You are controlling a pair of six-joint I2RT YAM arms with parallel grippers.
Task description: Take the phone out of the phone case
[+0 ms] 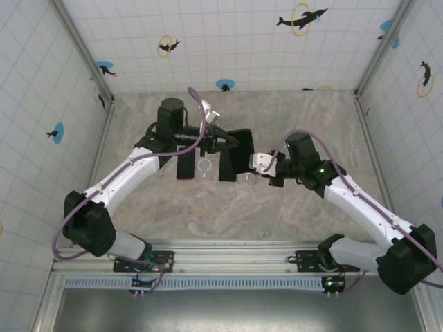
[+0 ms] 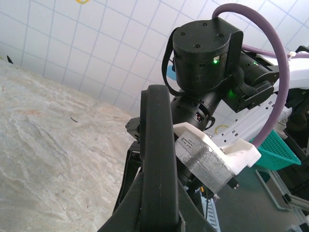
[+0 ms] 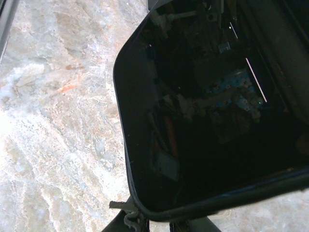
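- The phone case (image 2: 157,145) is held up off the table (image 1: 291,214), standing on edge between the two arms. The phone (image 3: 207,111) is seated inside it (its glossy screen is framed by the case rim in the right wrist view).
- The left gripper (image 1: 223,143) reaches the phone case from its left. Its jaws are drawn in tight on the slab, one finger on each broad face. This looks meant to keep the case steady and raised, so the other arm has room to work.
- The right gripper (image 1: 261,162) sits against the right side of the phone case, likely to push or peel. Its jaws are nearly shut.
- Judging by the unbroken rim, the two have not yet begun to part.
- A pale ring (image 1: 205,166) lies on the table just left of and below the phone case. What it belongs to is unclear.
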